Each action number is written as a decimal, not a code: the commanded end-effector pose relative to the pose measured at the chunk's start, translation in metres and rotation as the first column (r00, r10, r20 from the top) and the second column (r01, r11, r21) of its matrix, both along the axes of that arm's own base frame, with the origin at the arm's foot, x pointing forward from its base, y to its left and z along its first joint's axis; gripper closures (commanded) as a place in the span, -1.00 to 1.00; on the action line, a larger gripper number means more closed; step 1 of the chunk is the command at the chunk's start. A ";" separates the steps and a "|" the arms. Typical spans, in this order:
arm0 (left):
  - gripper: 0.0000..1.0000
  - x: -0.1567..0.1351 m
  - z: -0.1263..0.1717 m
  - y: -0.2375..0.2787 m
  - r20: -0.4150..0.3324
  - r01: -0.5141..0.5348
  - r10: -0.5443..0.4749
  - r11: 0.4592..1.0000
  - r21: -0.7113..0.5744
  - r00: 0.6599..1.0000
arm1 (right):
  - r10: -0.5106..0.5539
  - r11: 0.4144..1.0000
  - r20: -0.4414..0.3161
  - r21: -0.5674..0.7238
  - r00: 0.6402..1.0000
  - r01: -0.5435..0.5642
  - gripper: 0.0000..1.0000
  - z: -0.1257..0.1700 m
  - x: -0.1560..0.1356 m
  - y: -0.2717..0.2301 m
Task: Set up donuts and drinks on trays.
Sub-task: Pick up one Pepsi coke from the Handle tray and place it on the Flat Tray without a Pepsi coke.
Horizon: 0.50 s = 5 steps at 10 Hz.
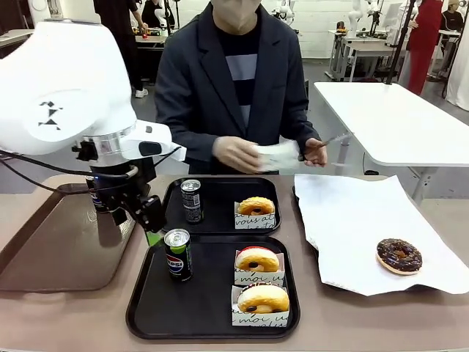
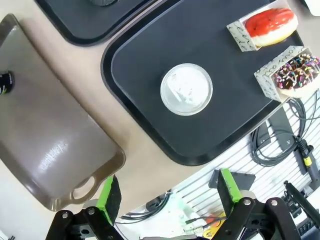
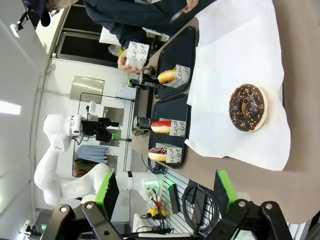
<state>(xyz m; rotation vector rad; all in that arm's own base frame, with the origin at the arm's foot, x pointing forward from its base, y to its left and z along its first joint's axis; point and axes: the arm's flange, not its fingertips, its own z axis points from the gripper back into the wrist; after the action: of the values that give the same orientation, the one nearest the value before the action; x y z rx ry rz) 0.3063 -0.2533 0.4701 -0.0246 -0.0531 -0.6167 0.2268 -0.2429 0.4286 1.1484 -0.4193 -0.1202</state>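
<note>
My left hand (image 2: 170, 200) is hanging released, its two green-padded fingers (image 2: 109, 192) spread wide with nothing between them, above the near edge of the surface (image 1: 366, 323) just off the near black tray (image 1: 146, 308). In the front view the black body of that hand is showing below my own white arm, with a green pad at the tray's 10 o'clock corner. On this tray the Pepsi can (image 1: 177, 254) is standing upright at 9 o'clock; from my left wrist I am looking down on its silver top (image 2: 186, 89). Two sleeved donuts are sitting toward 3 o'clock: the red-iced one (image 1: 256, 259) and, nearer me, a second one (image 1: 263, 299) whose chocolate sprinkled top is showing from the wrist (image 2: 298, 71), though the frame edge is cutting it off. The far tray (image 1: 220, 224) is carrying a dark can (image 1: 191, 200) at 9 o'clock and one sleeved donut (image 1: 256, 207) at 3 o'clock. At 3 o'clock on the surface a bare chocolate donut (image 1: 399, 255) is lying on the white paper sheet (image 1: 352, 220). The brown tray (image 1: 58, 242) is lying at 9 o'clock, partly behind my arm. The person's hands (image 1: 238, 152) are holding a white sleeve (image 1: 278, 155); its print is too blurred to read. My right hand (image 3: 165, 195) is also hanging released, fingers apart around nothing.
</note>
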 end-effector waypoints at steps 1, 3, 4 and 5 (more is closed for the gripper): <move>-1.00 0.001 -0.002 -0.011 0.008 0.000 0.000 1.000 0.001 1.000 | 0.000 1.000 0.027 0.013 1.000 -0.001 -1.00 -0.001 0.001 -0.001; -1.00 0.001 -0.002 -0.011 0.008 0.000 0.000 1.000 0.001 1.000 | 0.000 1.000 0.027 0.013 1.000 -0.001 -1.00 -0.001 0.001 -0.001; -1.00 0.001 -0.002 -0.011 0.008 0.000 0.000 1.000 0.001 1.000 | 0.000 1.000 0.027 0.013 1.000 -0.001 -1.00 -0.001 0.001 -0.001; -1.00 0.001 -0.002 -0.011 0.008 0.000 0.000 1.000 0.001 1.000 | 0.000 1.000 0.027 0.013 1.000 -0.001 -1.00 -0.001 0.001 -0.001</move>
<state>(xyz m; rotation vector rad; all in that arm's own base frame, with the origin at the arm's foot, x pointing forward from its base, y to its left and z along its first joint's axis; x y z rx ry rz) 0.3063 -0.2598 0.4667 -0.0209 -0.0515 -0.6304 0.2267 -0.2429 0.4286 1.1484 -0.4194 -0.1202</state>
